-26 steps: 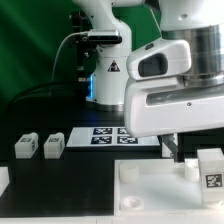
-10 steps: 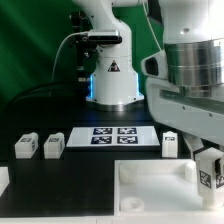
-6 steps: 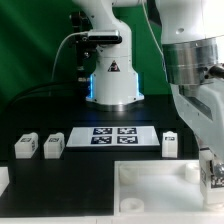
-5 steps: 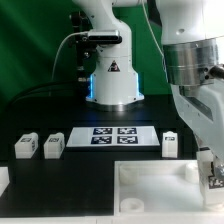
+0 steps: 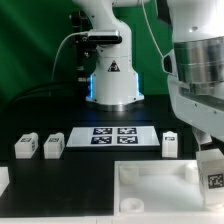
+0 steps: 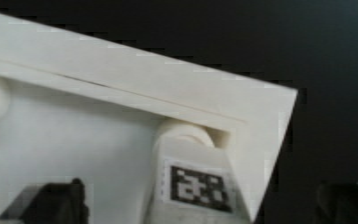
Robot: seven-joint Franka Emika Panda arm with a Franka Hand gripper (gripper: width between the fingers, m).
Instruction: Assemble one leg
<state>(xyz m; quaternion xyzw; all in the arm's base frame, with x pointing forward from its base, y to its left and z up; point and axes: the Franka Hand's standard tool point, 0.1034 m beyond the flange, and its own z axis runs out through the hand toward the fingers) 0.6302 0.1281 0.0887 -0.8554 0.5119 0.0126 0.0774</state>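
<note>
The leg [image 5: 212,174] stands upright in the lower right of the exterior frame, tag face toward the camera, at the right-hand corner of the white panel [image 5: 150,185] and directly under the arm's wrist. The coming move turns on one relation: the leg lies between the two sides of the tool [image 6: 197,203], its long axis roughly in line with them, so a straight closing would meet its flanks. The tool is spread wide, a dark finger [image 6: 51,200] off each side with a gap, gripping nothing. The wrist view shows those gaps and the leg's far end at the panel's round corner socket; whether it is seated there I cannot tell. Only the exterior view shows the spare legs [image 5: 53,145] and the marker board [image 5: 115,135] on the tabletop [image 5: 60,172].
</note>
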